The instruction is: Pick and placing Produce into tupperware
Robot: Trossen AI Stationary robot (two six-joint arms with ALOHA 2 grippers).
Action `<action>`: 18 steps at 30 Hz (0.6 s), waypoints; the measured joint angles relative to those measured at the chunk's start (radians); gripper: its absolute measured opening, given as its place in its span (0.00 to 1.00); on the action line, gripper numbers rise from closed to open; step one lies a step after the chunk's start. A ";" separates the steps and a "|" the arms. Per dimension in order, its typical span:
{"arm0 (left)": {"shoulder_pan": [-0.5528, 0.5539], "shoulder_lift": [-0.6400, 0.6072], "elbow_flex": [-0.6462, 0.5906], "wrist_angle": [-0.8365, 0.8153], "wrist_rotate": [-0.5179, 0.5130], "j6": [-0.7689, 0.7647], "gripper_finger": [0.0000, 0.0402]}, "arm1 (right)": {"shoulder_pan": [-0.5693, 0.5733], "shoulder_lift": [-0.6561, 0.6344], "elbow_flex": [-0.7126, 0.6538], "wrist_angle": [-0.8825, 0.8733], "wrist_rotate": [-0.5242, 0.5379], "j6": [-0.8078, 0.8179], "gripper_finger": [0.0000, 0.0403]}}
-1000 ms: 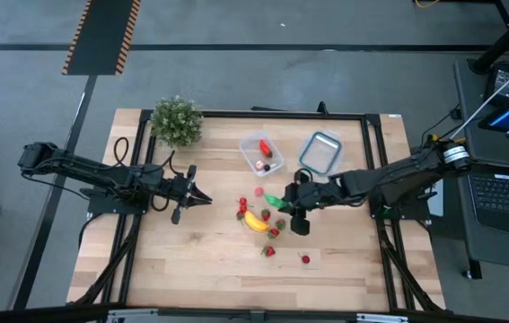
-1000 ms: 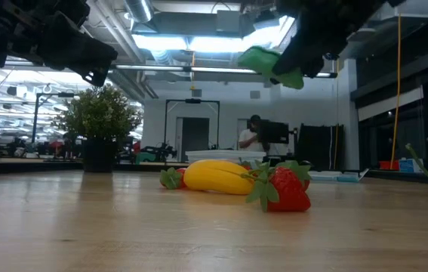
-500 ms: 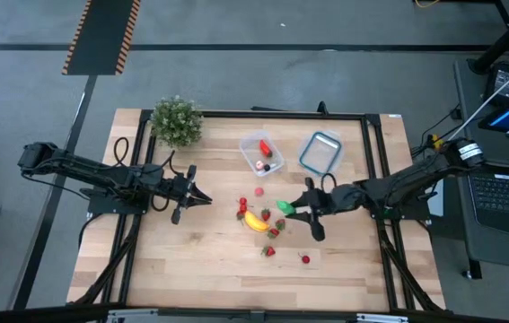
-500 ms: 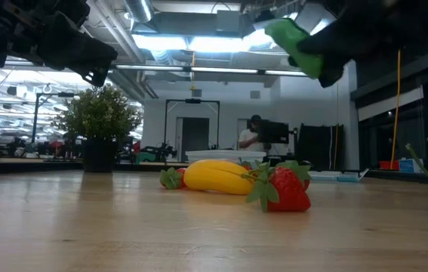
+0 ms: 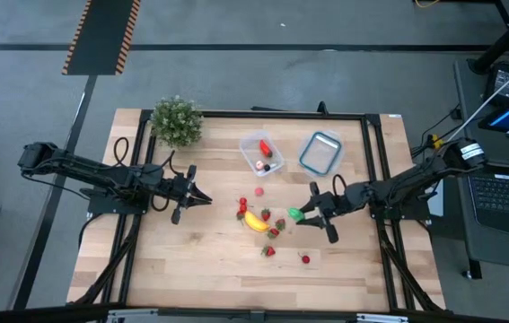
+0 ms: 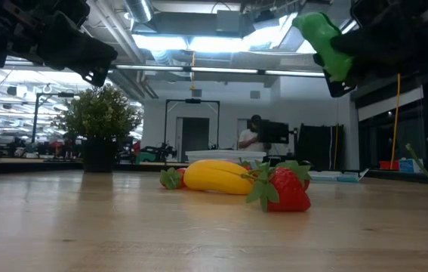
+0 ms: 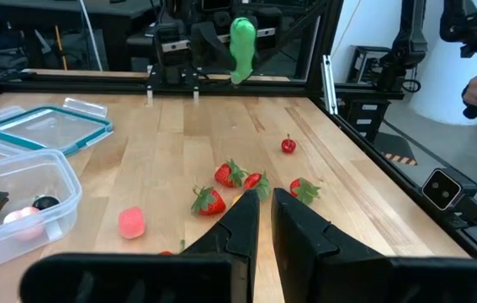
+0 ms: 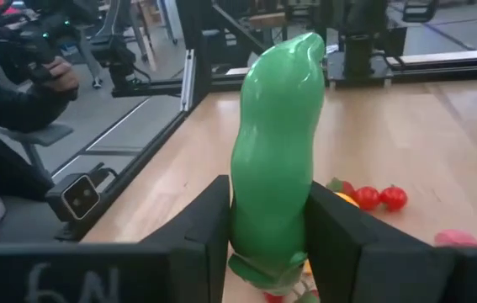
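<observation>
My right gripper [image 5: 304, 215] hovers right of centre, shut on a green produce piece [image 8: 273, 143], also seen in the low view [image 6: 325, 41]. On the table lie a yellow banana [image 5: 256, 220], several strawberries [image 5: 269, 250] and small red pieces [image 5: 258, 191]. The clear tupperware [image 5: 252, 144] stands at the far centre with red pieces inside. My left gripper [image 5: 204, 198] hangs shut and bare, left of the produce. My right gripper pinches the green piece near its stem end [image 8: 267, 248] between its two fingers [image 8: 209, 227]. The fingers come nearly level from the table's right side and lie across the piece. It sticks out past the fingertips, lifted clear of the table.
A clear blue-rimmed lid [image 5: 320, 152] lies right of the tupperware. A bushy potted plant [image 5: 177, 119] stands at the far left corner. Bare wood stretches along the near edge. A person's hand [image 8: 53, 76] shows beyond the table.
My right gripper has drawn back toward the table's right edge and a little toward the near edge, tipping up from a downward slant to nearly level. The green piece has gone with it, still gripped and clear of the table, and now stands roughly upright.
</observation>
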 joint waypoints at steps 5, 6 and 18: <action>0.000 0.000 0.000 0.000 0.000 0.000 0.07 | -0.026 0.000 -0.006 0.010 0.028 0.000 0.30; 0.000 0.000 0.000 0.000 0.000 0.000 0.07 | -0.030 0.000 -0.006 0.009 0.055 0.000 0.30; 0.000 0.000 0.000 0.000 0.000 0.000 0.07 | -0.038 0.002 -0.006 -0.009 0.353 0.033 0.30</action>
